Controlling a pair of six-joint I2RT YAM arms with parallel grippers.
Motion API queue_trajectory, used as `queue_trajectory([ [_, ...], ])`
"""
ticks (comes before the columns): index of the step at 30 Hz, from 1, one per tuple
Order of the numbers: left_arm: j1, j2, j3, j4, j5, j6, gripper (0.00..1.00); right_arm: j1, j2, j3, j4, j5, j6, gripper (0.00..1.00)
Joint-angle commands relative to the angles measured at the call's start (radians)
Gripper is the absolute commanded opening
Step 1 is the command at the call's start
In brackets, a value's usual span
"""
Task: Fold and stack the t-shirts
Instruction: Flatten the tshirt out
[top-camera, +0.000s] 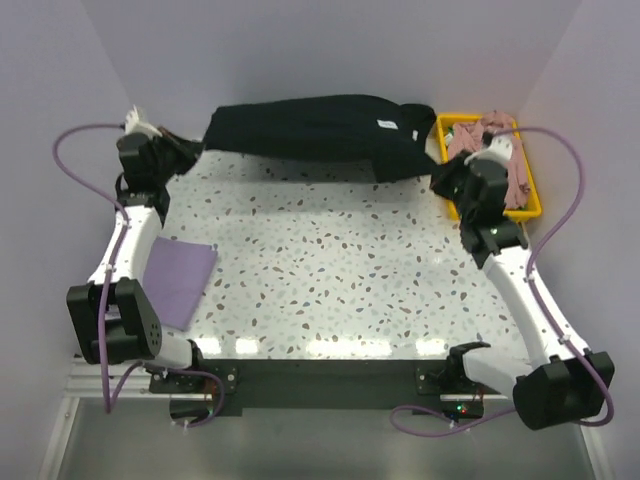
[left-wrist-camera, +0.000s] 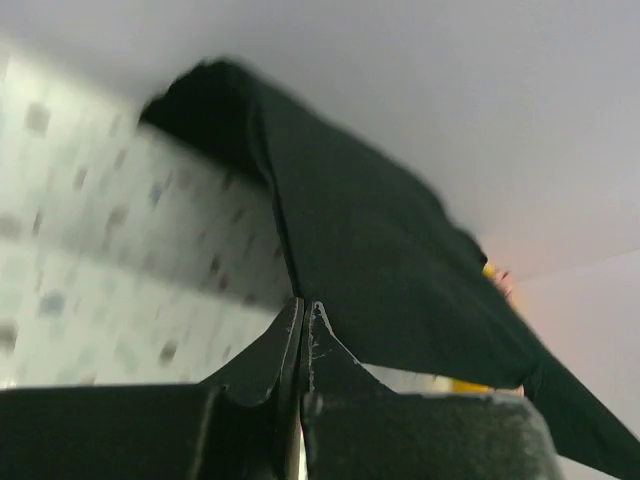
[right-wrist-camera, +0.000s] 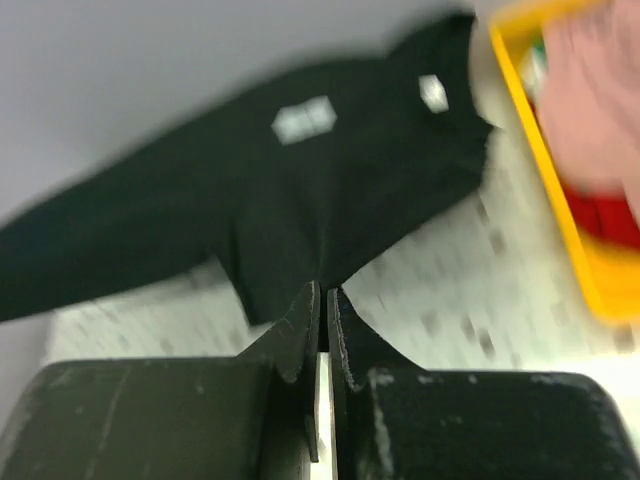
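White-black arms (top-camera: 125, 245), seemingly purple cables (top-camera: 56, 152)

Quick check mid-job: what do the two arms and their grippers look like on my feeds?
Both the left arm and right arm have white links with bulky black joint housings. A purple cable loops along each. The left gripper and right gripper are matte black, tapering to thin tips. No markings visible.

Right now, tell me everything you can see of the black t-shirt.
The black t-shirt is soft, plain dark cloth with a small white label. It is stretched sideways along the far edge of the table, the left pincer shut on one end and the right pincer on the other, beside the yellow bin.
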Motion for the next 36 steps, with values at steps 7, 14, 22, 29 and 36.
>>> queue_trajectory([
  [7,0.001,-0.112,-0.549,0.061,-0.014,-0.1,0.0,-0.006,-0.25,-0.487,-0.087,-0.097,0.19,0.0],
  [14,-0.033,-0.115,-0.747,0.113,-0.037,-0.147,0.0,-0.006,-0.273,-0.579,-0.131,-0.12,0.2,0.0],
  [22,-0.034,-0.134,-0.824,0.031,-0.157,-0.167,0.0,-0.007,-0.302,-0.624,-0.133,-0.161,0.195,0.0],
  [29,-0.01,-0.109,-0.829,-0.031,-0.25,-0.156,0.0,-0.006,-0.304,-0.664,-0.113,-0.215,0.195,0.0],
  [36,0.039,-0.115,-0.81,-0.142,-0.369,-0.101,0.0,-0.004,-0.284,-0.685,-0.074,-0.265,0.203,0.0],
])
